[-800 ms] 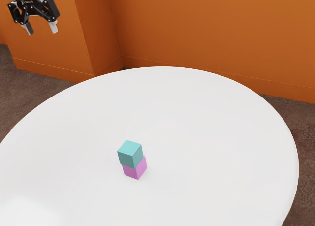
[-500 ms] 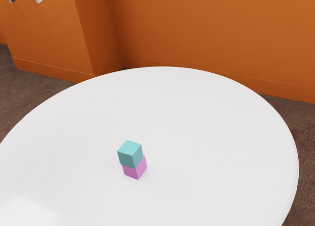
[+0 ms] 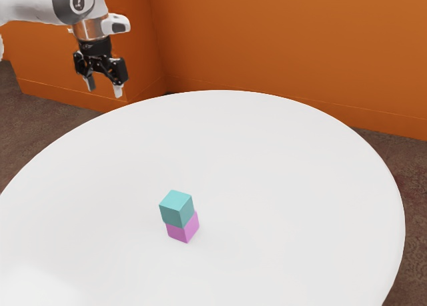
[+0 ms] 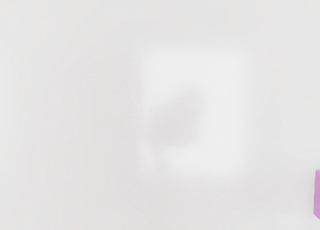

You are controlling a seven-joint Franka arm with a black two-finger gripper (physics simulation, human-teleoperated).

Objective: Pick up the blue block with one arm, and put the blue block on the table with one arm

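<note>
My gripper hangs high at the exterior view's upper left, its two fingers apart with nothing between them. The blue block, teal in colour, sits on top of a pink block on the round white table. The stack stands well away from my hand, and the blue block hides part of the pink one. In the wrist view a sliver of the pink block shows over the white tabletop.
The table's curved edge runs below an orange wall. An orange wall section stands behind the arm, and dark floor borders the table.
My hand has come back down into the exterior view and stands further toward its right and lower than at first, with more of the arm showing. Both blocks have stayed put.
</note>
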